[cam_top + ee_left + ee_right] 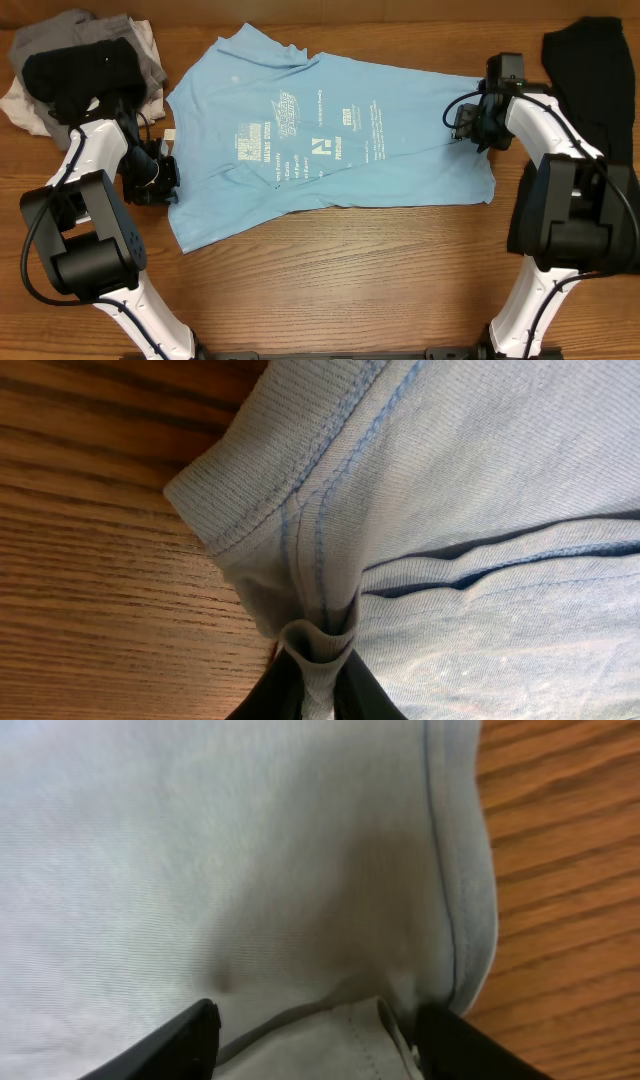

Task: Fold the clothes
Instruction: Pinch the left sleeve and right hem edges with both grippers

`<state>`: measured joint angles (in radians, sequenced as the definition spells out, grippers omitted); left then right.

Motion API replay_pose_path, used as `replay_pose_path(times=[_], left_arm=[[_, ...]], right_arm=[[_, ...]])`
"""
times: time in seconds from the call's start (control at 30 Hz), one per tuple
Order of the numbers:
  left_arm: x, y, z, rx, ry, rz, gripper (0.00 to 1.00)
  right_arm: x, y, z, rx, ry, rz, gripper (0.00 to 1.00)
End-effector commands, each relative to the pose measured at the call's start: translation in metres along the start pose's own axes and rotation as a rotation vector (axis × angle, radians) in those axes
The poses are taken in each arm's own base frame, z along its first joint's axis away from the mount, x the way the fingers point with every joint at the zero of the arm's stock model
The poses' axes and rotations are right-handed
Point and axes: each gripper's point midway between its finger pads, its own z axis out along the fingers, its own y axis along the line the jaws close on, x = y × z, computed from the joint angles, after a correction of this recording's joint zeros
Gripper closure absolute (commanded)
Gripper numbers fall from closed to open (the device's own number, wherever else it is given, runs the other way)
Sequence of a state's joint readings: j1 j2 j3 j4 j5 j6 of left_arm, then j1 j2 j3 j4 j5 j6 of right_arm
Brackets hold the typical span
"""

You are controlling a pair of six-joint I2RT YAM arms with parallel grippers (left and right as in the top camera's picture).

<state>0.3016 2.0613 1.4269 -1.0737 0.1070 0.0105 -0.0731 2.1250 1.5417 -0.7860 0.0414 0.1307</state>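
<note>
One T-shirt (330,140), collar (250,490) leftward, hem (462,870) rightward: left hand (320,670) tight on collar, right hand (312,1025) agape.

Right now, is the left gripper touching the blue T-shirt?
Touching. The left wrist view shows the left gripper shut on the blue T-shirt, with a fold of fabric by the ribbed collar pinched between its fingers.

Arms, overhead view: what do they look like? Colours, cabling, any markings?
Both look alike. Left arm and right arm: smooth white links between bulky black joint housings, with thin black cables looping beside the lower links. Left gripper and right gripper are black, with plain black fingers. No markings visible.
</note>
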Motion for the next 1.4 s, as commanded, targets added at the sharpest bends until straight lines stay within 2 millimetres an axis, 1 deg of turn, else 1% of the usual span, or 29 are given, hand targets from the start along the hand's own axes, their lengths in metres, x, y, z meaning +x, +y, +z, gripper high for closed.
replay_pose_path(times=[0.0,0.13,0.17,0.2,0.27,0.33,0.4,0.47,0.5,0.53,0.67,0.8,0.9,0.93,1.0,1.1,1.37], left_arm=[[-0.005,0.001,-0.005,-0.010,-0.017,0.004,0.86],[-0.005,0.001,-0.005,-0.010,-0.018,0.003,0.87],[-0.005,0.001,-0.005,-0.010,-0.018,0.003,0.87],[-0.005,0.001,-0.005,-0.010,-0.017,0.003,0.87],[-0.005,0.001,-0.005,-0.010,-0.017,-0.007,0.89],[-0.005,0.001,-0.005,-0.010,-0.017,-0.009,0.96],[-0.005,0.001,-0.005,-0.010,-0.017,-0.012,0.96],[-0.005,0.001,-0.005,-0.009,-0.016,-0.016,0.96],[-0.004,0.001,-0.005,-0.009,-0.015,-0.022,0.96],[-0.004,0.000,-0.006,-0.007,-0.014,-0.024,0.96],[-0.007,-0.002,-0.014,0.002,-0.016,-0.030,0.96],[-0.012,-0.006,-0.030,0.010,-0.026,-0.028,0.96],[-0.016,-0.008,-0.042,0.017,-0.038,-0.028,0.96],[-0.017,-0.008,-0.045,0.017,-0.041,-0.027,0.95],[-0.018,-0.009,-0.049,0.017,-0.046,-0.026,0.91],[-0.018,-0.009,-0.050,0.016,-0.044,-0.027,0.89],[-0.018,-0.009,-0.050,0.016,-0.043,-0.026,0.85]], right_arm=[[0.007,-0.003,0.013,0.016,0.029,-0.008,0.41],[0.006,-0.003,0.013,0.016,0.025,-0.008,0.43],[0.005,-0.003,0.013,0.015,0.023,-0.008,0.46],[0.005,-0.003,0.013,0.015,0.022,-0.008,0.52],[0.004,-0.003,0.013,0.015,0.020,-0.007,0.59],[0.004,-0.005,0.012,0.029,0.017,0.008,0.61],[0.003,-0.013,0.012,0.070,0.010,0.050,0.62],[0.004,-0.014,0.012,0.079,0.012,0.055,0.65],[0.005,-0.014,0.012,0.080,0.015,0.055,0.68],[0.005,-0.014,0.012,0.081,0.016,0.055,0.73],[0.005,-0.014,0.012,0.081,0.017,0.071,0.80],[0.005,-0.014,0.012,0.080,0.017,0.083,0.85],[0.006,-0.014,0.012,0.081,0.021,0.082,0.85],[0.006,-0.014,0.012,0.081,0.021,0.082,0.82],[0.007,-0.014,0.012,0.081,0.022,0.082,0.81],[0.007,-0.015,0.012,0.082,0.024,0.082,0.76],[0.007,-0.014,0.012,0.079,0.025,0.082,0.75]])
